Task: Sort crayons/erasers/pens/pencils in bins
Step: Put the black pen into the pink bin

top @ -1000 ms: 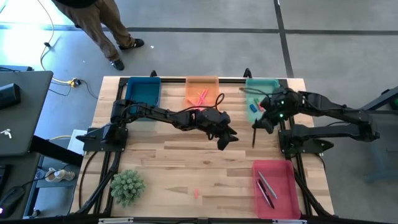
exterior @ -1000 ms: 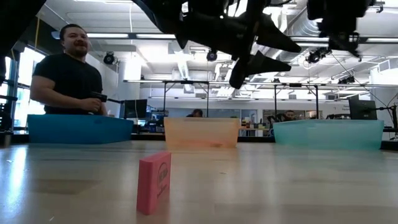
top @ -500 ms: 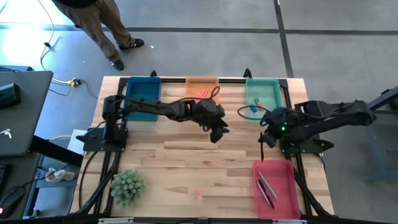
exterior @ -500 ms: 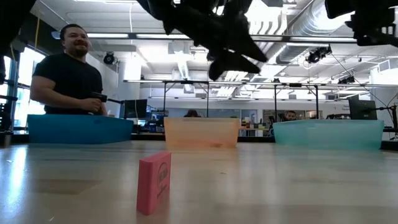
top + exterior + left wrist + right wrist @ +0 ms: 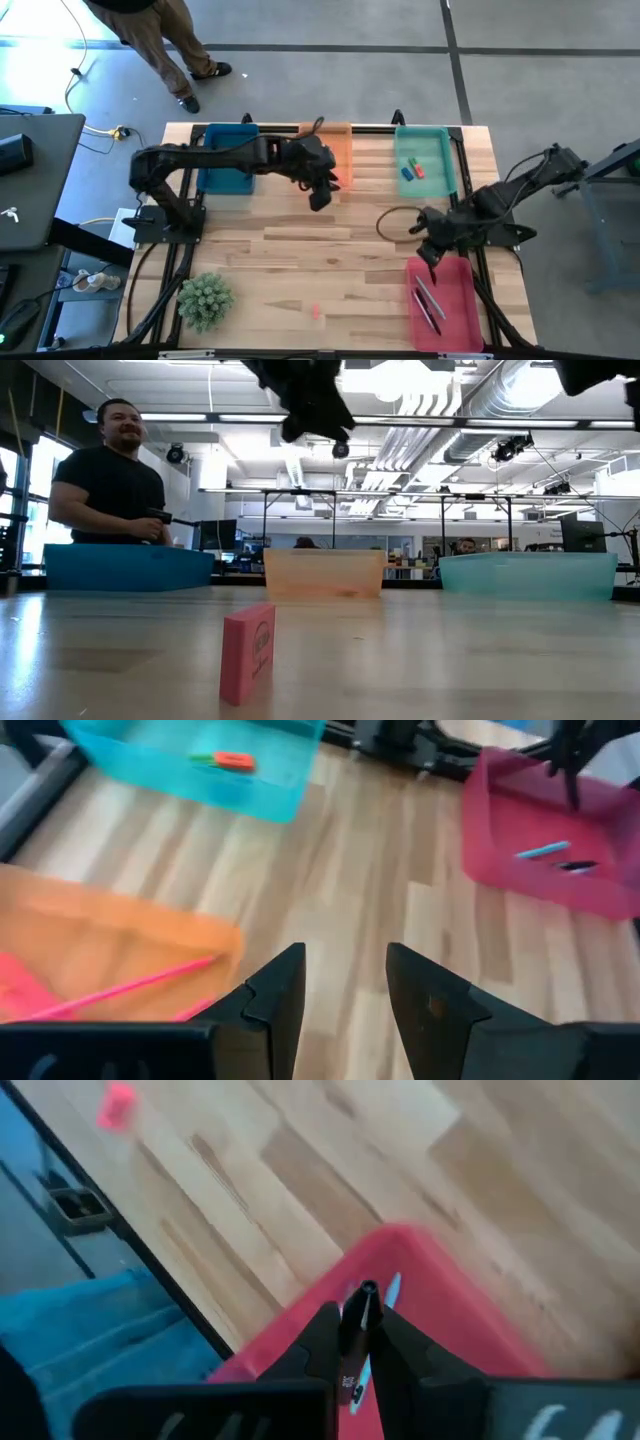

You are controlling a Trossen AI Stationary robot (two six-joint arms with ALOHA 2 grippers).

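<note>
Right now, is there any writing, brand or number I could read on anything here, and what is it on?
No text can be read for certain.
Pink block standing on the table: faint embossed marks on its side, too blurred to read.
Right pincer: white marks on its body, cut off and blurred, unreadable.

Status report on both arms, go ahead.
Right end effector shut on a pen, over the red bin. Left end effector open, empty, by the orange bin. Pink eraser lies loose on the table. Nothing blocking.
</note>
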